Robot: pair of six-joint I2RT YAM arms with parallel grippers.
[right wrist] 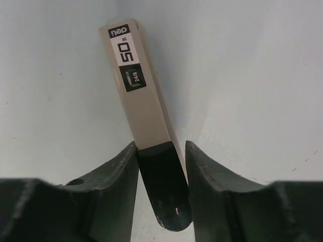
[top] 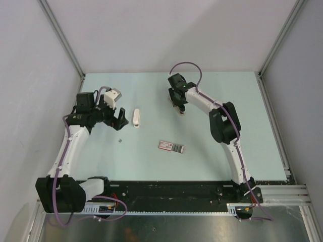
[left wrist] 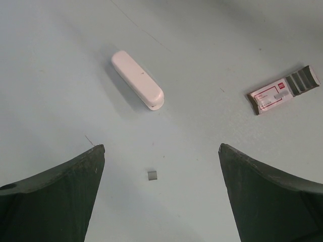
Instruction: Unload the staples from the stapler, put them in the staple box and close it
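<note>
A white stapler (top: 136, 117) lies on the table, also in the left wrist view (left wrist: 138, 79). A tiny grey staple bit (top: 120, 140) lies near it and shows between my left fingers (left wrist: 152, 175). My left gripper (top: 117, 119) is open and empty, well above the table left of the white stapler. My right gripper (top: 180, 108) is shut on a second stapler, a grey-beige bar with a black end and a "50" label, at the far middle of the table. The jaws (right wrist: 160, 147) clamp its black end.
A flat pink-and-grey packet (top: 171, 146) lies in the middle of the table, also in the left wrist view (left wrist: 282, 91). Grey walls with metal rails close in the table at the back and sides.
</note>
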